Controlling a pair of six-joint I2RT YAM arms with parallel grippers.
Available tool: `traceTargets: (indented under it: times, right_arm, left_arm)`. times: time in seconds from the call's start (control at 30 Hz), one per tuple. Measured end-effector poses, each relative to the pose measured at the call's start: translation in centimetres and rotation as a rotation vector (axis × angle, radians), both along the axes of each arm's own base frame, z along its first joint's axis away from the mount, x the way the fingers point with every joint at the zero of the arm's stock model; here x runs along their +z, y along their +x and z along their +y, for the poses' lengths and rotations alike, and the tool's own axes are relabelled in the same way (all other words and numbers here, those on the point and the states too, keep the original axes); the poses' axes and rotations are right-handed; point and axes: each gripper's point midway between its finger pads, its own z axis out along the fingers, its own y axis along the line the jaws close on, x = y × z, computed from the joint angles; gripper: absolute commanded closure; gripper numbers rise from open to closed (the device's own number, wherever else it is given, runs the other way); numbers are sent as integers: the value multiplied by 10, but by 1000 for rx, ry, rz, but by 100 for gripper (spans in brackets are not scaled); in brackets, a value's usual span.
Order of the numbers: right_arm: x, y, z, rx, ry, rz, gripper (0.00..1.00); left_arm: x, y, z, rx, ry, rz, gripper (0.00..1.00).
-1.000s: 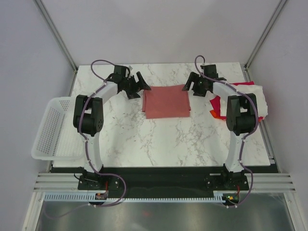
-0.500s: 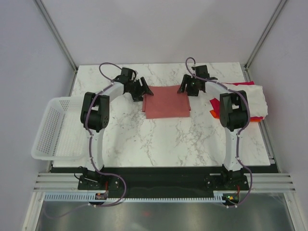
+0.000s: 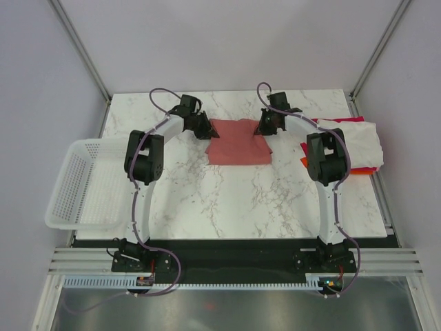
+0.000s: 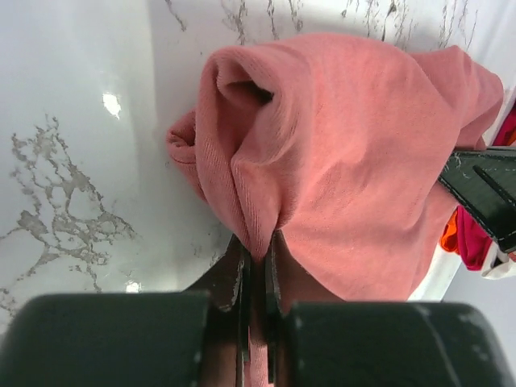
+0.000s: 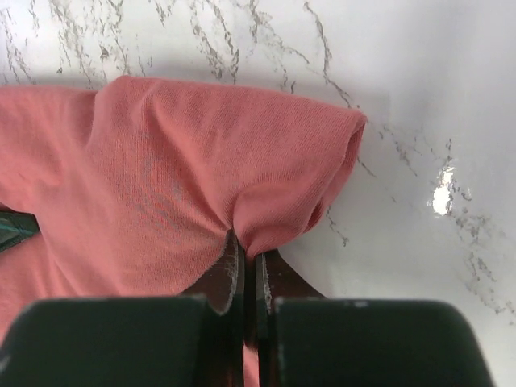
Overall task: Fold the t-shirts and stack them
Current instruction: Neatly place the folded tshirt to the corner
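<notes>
From above, the salmon-red t-shirt [image 3: 238,145] lies part-folded on the worktop [image 3: 227,200], with the left claw [image 3: 204,128] and right claw [image 3: 262,128] at its far corners and the other t-shirts [image 3: 351,141] heaped to its right

Left wrist: the claw is pinched on a cloth ridge

Right wrist: the claw likewise grips its corner

The next move likely calls for lifting both corners together and carrying the shirt right, onto the other t-shirts

The left gripper [image 3: 204,127] and the right gripper [image 3: 262,129] moved inward and closed on the far corners of the salmon shirt [image 3: 238,147], whose far edge is now bunched.
</notes>
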Motion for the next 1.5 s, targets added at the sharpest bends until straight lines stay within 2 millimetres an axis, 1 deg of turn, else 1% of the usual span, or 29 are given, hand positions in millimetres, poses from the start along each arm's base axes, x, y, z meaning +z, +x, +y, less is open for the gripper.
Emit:
traceTargets:
  times: [0.03, 0.17, 0.23, 0.3, 0.37, 0.4, 0.43, 0.5, 0.53, 0.57, 0.6, 0.63, 0.67, 0.7, 0.73, 0.8, 0.87, 0.93, 1.0, 1.03, 1.07, 1.1, 1.13, 1.2, 1.27, 1.33, 1.43, 1.5]
  right_arm:
    - [0, 0, 0, -3, -5, 1, 100]
    - [3, -3, 0, -6, -21, -11, 100]
    - [8, -16, -4, -8, -25, -14, 100]
    - [18, -40, -9, -10, -27, -9, 100]
    - [38, -58, -14, -13, -21, -32, 100]
    - [52, -67, -16, -16, -14, -53, 100]
    - [70, -73, -16, -17, -4, -89, 100]
    - [109, -85, -20, -28, 16, -164, 100]
    - [130, -90, -25, -43, 24, -208, 100]
    - [145, -95, -30, -59, 27, -236, 100]
    - [163, -100, -38, -85, 25, -268, 100]
    - [181, -103, -48, -114, 23, -300, 100]
    - [195, -107, -60, -145, 18, -323, 100]
    - [206, -112, -75, -183, 6, -335, 100]
    - [215, -115, -91, -221, -10, -339, 100]
    - [229, -119, -123, -304, -50, -340, 100]
    - [238, -121, -155, -380, -90, -332, 100]
    - [242, -124, -186, -447, -121, -316, 100]
    - [241, -129, -217, -515, -141, -295, 100]
    - [238, -134, -238, -565, -153, -278, 100]
    - [236, -138, -254, -602, -163, -264, 100]
    - [233, -143, -273, -648, -176, -246, 100]
    - [232, -147, -290, -688, -186, -230, 100]
    - [231, -151, -314, -742, -204, -205, 100]
    - [233, -148, -333, -778, -221, -196, 100]
    - [235, -142, -345, -797, -243, -191, 100]
    - [230, -133, -362, -824, -278, -173, 100]
    - [223, -128, -369, -833, -282, -157, 100]
  left_arm:
    - [1, 2, -1, 0, -1, -4, 98]
    - [3, 1, -5, -5, 0, -28, 98]
    - [4, -13, -3, -7, 3, -33, 98]
    - [11, -33, -4, -14, 10, -35, 98]
    - [27, -54, -8, -32, 13, -46, 98]
    - [39, -62, -13, -45, 7, -68, 98]
    - [53, -69, -19, -58, -2, -94, 98]
    - [88, -82, -34, -85, -23, -168, 98]
    - [106, -89, -42, -98, -38, -208, 98]
    - [124, -98, -50, -110, -53, -247, 98]
    - [143, -105, -59, -120, -71, -291, 98]
    - [156, -111, -67, -131, -88, -320, 98]
    - [172, -120, -78, -142, -110, -353, 98]
    - [186, -123, -83, -140, -129, -385, 98]
    - [198, -135, -100, -168, -156, -407, 98]
    - [214, -150, -125, -195, -192, -435, 98]
    - [224, -162, -153, -221, -226, -448, 98]
    - [235, -165, -183, -240, -269, -464, 98]
    - [243, -164, -214, -261, -313, -475, 98]
    - [247, -162, -231, -269, -337, -480, 98]
    - [248, -158, -247, -275, -356, -482, 98]
    - [248, -154, -260, -278, -373, -487, 98]
    - [248, -149, -275, -280, -390, -495, 98]
    - [240, -143, -302, -287, -412, -502, 98]
    - [231, -138, -323, -279, -434, -503, 98]
    - [222, -134, -341, -265, -476, -493, 98]
    - [206, -127, -359, -233, -532, -479, 98]
    - [191, -118, -368, -205, -556, -481, 98]
